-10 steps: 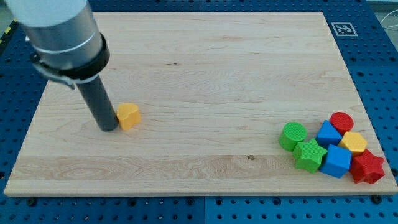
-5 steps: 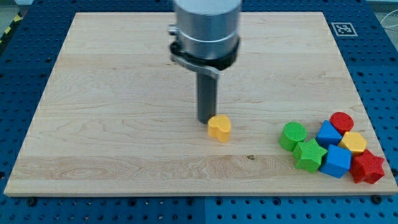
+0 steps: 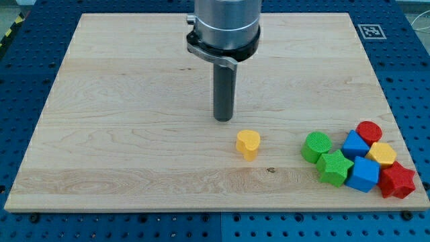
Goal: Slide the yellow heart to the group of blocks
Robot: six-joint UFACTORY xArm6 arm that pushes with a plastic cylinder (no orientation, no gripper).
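Note:
The yellow heart (image 3: 248,144) lies on the wooden board (image 3: 134,101), right of centre and toward the view's bottom. My tip (image 3: 223,119) stands a short way up and to the left of it, with a small gap between them. The group of blocks sits at the view's bottom right: a green cylinder (image 3: 316,146), a green star (image 3: 334,167), a blue triangle, a blue cube, a red cylinder (image 3: 369,132), a yellow hexagon (image 3: 382,154) and a red star (image 3: 397,181). The heart is left of the green cylinder, apart from it.
A fiducial marker (image 3: 370,30) sits at the board's top right corner. A blue perforated table (image 3: 27,60) surrounds the board. The group lies close to the board's right and bottom edges.
The heart has slid from the board's left across to right of centre. My tip travelled with it, then drew back; now a gap separates them.

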